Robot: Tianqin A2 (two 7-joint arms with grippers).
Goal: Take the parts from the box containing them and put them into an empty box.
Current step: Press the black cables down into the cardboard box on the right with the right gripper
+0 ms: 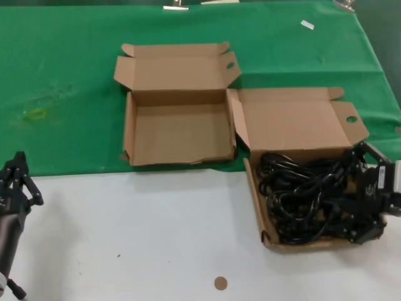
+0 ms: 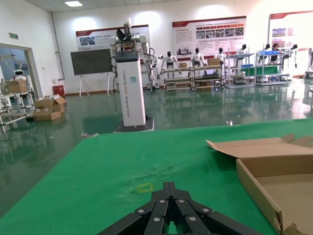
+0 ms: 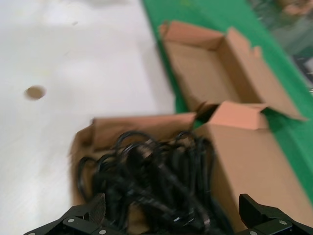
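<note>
The parts (image 1: 307,194) are black power cords, heaped in the box containing them (image 1: 255,200) at the right, with its lid (image 1: 294,122) standing open. My right gripper (image 1: 358,194) hovers over that box's right side, open, its fingers (image 3: 95,210) spread wide over the cords (image 3: 156,176) and holding nothing. The empty box (image 1: 178,135) lies open to the left on the green cloth and also shows in the right wrist view (image 3: 195,68). My left gripper (image 1: 19,182) is shut at the table's near left; in its own view the tips (image 2: 169,188) point over the cloth beside the empty box's wall (image 2: 259,186).
Green cloth (image 1: 75,75) covers the far half of the table, with a yellow mark (image 1: 36,113) on it. The near half is white tabletop (image 1: 156,232) with a small brown disc (image 1: 220,283). A white tag (image 1: 307,24) lies at the back right.
</note>
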